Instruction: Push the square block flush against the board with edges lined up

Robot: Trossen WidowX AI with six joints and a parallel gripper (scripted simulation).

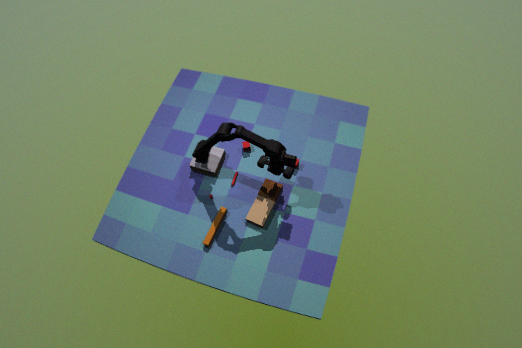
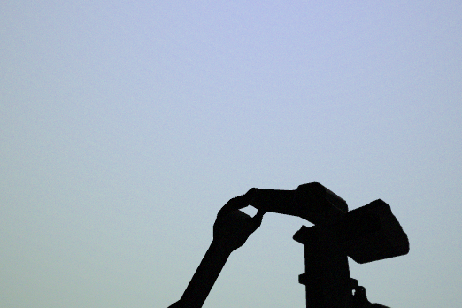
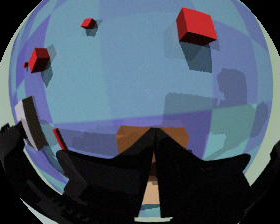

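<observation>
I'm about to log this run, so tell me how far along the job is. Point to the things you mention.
Looks done: the square block [image 1: 275, 185] [image 3: 125, 140] lies at one end of the board [image 1: 260, 212] [image 3: 152, 193], their long sides seemingly about even. Shadow hides the seam in the top view, so full contact is uncertain.

In hand: nothing; the fingers [image 1: 275, 170] are shut, above the block end.

Left: probably closing any gap, then moving the arm away.

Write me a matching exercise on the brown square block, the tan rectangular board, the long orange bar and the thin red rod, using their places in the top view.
Things:
A. Square block
B. Board
C. Orange bar
D. Red rod

Places:
1. Left of the board, farthest left of the four
2. At the board's upper end
3. Between the arm's pale base and the block
4. Directly below the block

Pairs: A-2, B-4, C-1, D-3
</observation>
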